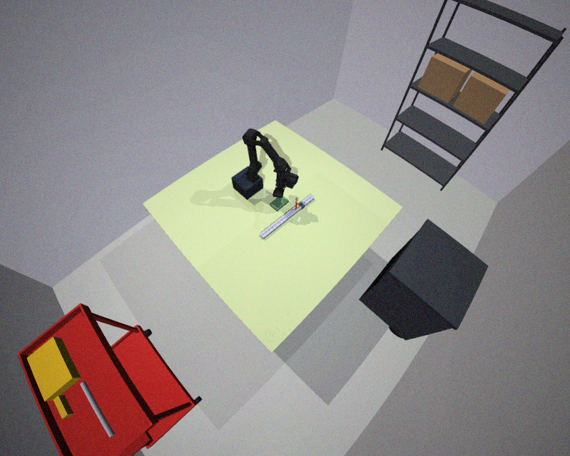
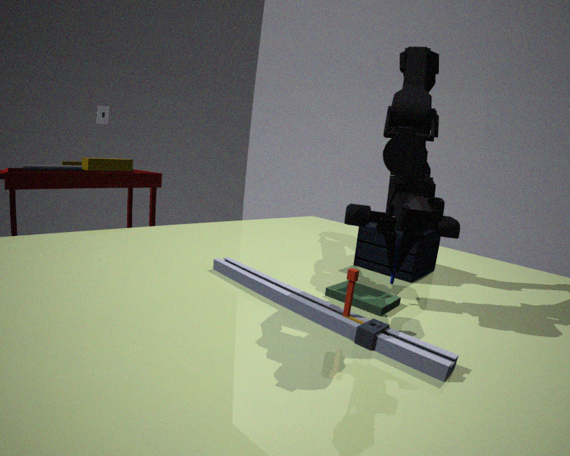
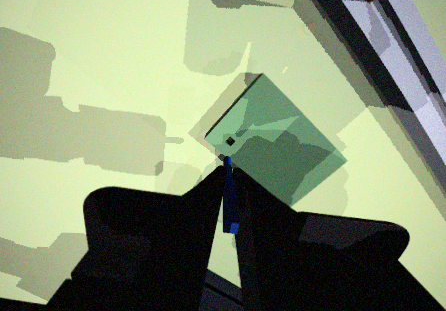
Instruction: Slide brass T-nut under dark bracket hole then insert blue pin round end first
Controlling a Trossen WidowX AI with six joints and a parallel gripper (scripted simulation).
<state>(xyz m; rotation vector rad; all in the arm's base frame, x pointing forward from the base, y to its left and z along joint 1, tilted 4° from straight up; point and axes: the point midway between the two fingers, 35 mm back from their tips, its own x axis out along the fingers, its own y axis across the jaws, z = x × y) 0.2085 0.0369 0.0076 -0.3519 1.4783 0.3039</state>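
The hand partly hides the blue pin.

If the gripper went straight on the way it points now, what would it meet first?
Probably the green tray, near its small square hole. The blue pin in the gripper would likely touch first, though depth leaves the exact spot unclear.

Worktop: pale yellow-green; glossy, reflections visible in exterior view. Directly on it: rail, lying flat; green tray, near rail, apart from it; dark blue base block, tray between block and rail.
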